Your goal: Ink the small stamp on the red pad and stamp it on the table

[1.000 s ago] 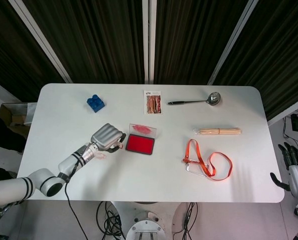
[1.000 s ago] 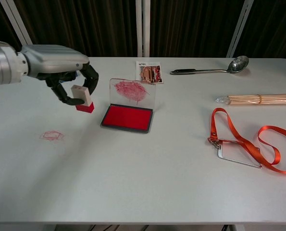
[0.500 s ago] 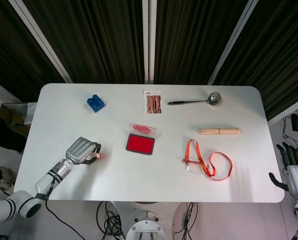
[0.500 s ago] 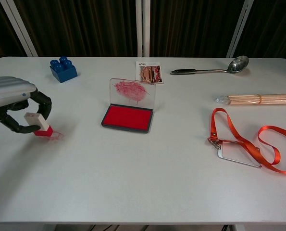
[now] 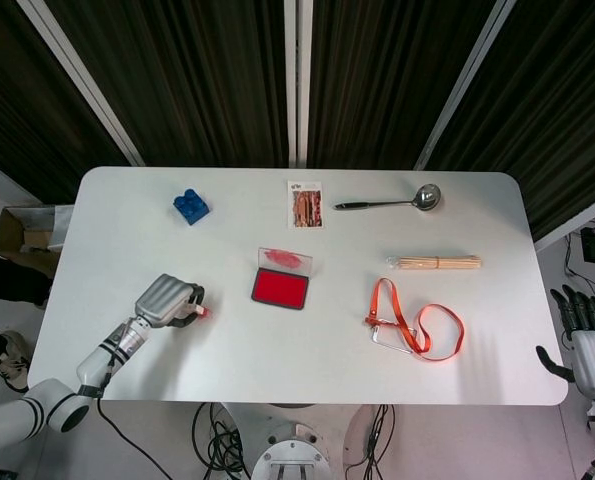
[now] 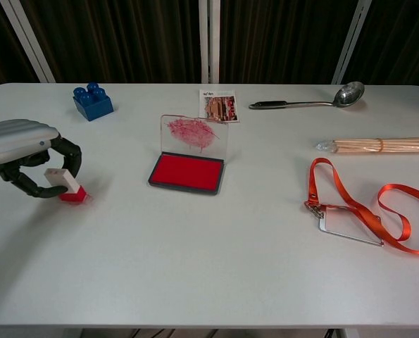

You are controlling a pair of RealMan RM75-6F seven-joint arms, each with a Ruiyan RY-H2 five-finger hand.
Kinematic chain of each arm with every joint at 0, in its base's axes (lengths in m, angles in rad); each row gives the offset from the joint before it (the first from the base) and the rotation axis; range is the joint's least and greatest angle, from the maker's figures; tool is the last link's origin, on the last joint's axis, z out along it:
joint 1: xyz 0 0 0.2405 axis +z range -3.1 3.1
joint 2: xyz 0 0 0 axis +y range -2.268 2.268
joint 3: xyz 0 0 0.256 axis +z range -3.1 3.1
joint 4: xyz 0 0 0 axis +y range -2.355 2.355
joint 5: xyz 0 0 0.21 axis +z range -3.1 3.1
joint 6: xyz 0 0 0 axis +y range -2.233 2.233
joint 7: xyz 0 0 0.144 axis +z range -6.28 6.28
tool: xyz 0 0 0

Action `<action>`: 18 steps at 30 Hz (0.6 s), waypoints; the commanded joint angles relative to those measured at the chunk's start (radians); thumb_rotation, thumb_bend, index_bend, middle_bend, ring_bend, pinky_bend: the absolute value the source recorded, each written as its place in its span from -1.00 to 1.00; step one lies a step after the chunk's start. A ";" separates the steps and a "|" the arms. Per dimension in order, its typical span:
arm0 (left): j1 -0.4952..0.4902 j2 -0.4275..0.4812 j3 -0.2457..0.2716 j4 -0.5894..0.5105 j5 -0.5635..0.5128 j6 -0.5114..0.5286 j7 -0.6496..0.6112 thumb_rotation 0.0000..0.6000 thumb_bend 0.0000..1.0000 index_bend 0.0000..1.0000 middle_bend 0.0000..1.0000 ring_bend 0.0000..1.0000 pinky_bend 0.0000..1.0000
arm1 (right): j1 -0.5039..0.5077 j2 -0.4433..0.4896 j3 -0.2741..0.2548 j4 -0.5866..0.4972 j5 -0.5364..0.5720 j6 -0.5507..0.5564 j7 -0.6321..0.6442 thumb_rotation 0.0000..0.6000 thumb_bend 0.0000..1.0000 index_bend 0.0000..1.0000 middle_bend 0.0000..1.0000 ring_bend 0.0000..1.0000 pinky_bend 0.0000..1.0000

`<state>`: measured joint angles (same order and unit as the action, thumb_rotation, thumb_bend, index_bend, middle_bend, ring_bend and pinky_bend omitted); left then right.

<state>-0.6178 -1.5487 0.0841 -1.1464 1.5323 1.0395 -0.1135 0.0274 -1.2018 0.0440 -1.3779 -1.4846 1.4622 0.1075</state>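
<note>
My left hand (image 6: 22, 151) (image 5: 164, 299) sits low over the table's left side and pinches the small stamp (image 6: 63, 184), a white block with a red base. The stamp's red base (image 5: 203, 314) touches the table surface, slightly tilted. The red ink pad (image 6: 186, 172) (image 5: 280, 288) lies open to the right of the hand, its clear lid (image 6: 194, 135) standing upright with red smears on it. My right hand (image 5: 587, 345) hangs off the table's right edge, fingers spread, holding nothing.
A blue brick (image 6: 93, 101) sits at the back left. A photo card (image 6: 218, 105), a ladle (image 6: 311, 100), a bundle of sticks (image 6: 382, 145) and an orange lanyard (image 6: 364, 215) with a badge lie on the right half.
My left hand carried the stamp from beside the ink pad leftward and down to the table. In the last half second it shifted slightly right, pressing the stamp over the earlier red mark.
</note>
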 commanded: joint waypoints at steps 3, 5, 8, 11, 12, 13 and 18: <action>-0.002 -0.004 -0.003 0.010 0.011 -0.003 0.007 1.00 -0.16 0.21 0.10 0.94 1.00 | 0.000 0.007 0.001 -0.006 0.003 -0.001 -0.004 1.00 -0.62 -1.00 -1.00 -1.00 -1.00; -0.001 -0.005 -0.005 0.013 0.012 -0.005 0.007 1.00 -0.16 0.21 0.10 0.94 1.00 | 0.001 0.009 0.002 -0.009 0.004 -0.002 -0.006 1.00 -0.62 -1.00 -1.00 -1.00 -1.00; -0.003 -0.004 -0.007 0.010 0.015 -0.012 0.010 1.00 -0.16 0.19 0.09 0.94 1.00 | 0.002 0.010 0.001 -0.011 0.003 -0.005 -0.006 1.00 -0.62 -1.00 -1.00 -1.00 -1.00; -0.006 -0.002 -0.008 0.006 0.016 -0.022 0.019 1.00 -0.16 0.17 0.07 0.94 1.00 | 0.002 0.008 -0.001 -0.010 0.003 -0.007 -0.006 1.00 -0.62 -1.00 -1.00 -1.00 -1.00; -0.006 -0.002 -0.009 0.006 0.015 -0.026 0.025 1.00 -0.16 0.16 0.06 0.94 1.00 | 0.002 0.008 -0.001 -0.010 0.003 -0.007 -0.006 1.00 -0.62 -1.00 -1.00 -1.00 -1.00; -0.007 -0.001 -0.009 0.006 0.014 -0.031 0.033 1.00 -0.16 0.14 0.05 0.94 1.00 | 0.001 0.009 -0.001 -0.009 0.004 -0.007 -0.005 1.00 -0.62 -1.00 -1.00 -1.00 -1.00; -0.007 0.006 -0.010 -0.002 0.014 -0.041 0.040 1.00 -0.16 0.03 -0.01 0.93 1.00 | -0.001 0.012 0.000 -0.009 0.006 -0.004 -0.003 1.00 -0.62 -1.00 -1.00 -1.00 -1.00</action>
<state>-0.6251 -1.5431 0.0737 -1.1484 1.5457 0.9990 -0.0742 0.0268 -1.1899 0.0437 -1.3873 -1.4786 1.4580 0.1041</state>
